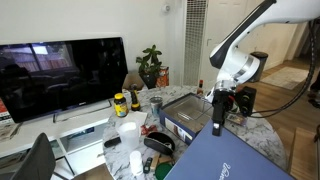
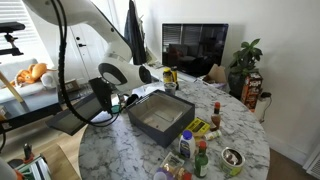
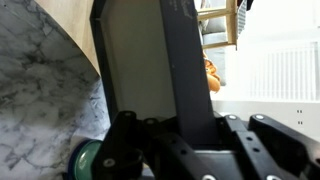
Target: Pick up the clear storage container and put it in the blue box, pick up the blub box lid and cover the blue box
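The blue box (image 2: 160,118) stands open on the marble table (image 2: 120,150); it also shows in an exterior view (image 1: 190,108). Its inside looks pale, and I cannot tell whether the clear container lies in it. My gripper (image 2: 103,97) is shut on one edge of the dark box lid (image 2: 82,110), holding it tilted in the air beside the box, off the table's edge. In the wrist view the lid (image 3: 150,60) runs up from between the jaws (image 3: 195,120). In an exterior view the gripper (image 1: 219,112) hangs just beside the box.
Sauce bottles (image 2: 200,150), a bowl (image 2: 232,158) and a yellow can (image 1: 120,103) crowd the table round the box. A white cup (image 1: 128,132) stands near the front. A TV (image 1: 60,75) and a plant (image 2: 245,65) stand behind. A large blue surface (image 1: 235,158) fills the foreground.
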Tool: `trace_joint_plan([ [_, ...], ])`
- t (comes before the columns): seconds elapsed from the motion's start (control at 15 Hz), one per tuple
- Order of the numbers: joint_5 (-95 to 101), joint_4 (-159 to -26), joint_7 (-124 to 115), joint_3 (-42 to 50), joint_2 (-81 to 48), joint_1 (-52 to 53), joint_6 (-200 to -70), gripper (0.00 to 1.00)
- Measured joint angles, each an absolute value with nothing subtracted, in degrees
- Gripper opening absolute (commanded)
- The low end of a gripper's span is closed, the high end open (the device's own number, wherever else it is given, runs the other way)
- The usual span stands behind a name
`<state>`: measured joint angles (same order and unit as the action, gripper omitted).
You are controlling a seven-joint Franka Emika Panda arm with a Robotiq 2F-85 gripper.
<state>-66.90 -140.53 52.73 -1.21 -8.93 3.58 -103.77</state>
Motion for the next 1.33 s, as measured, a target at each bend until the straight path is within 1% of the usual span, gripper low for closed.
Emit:
trace_joint_plan([
  [0.27,-64.84,-141.03,49.52,-0.42,-0.09,2.05,-101.84,0.00],
  [0.73,-65.02,-139.84,48.92,-0.23,0.62,1.67,-100.60,0.00],
  [1.07,-64.94,-128.84,43.06,3.50,0.18,-2.14,-87.49,0.00],
  [1.33,-63.78,-117.03,36.03,6.37,-3.28,-5.24,-81.62,0.00],
])
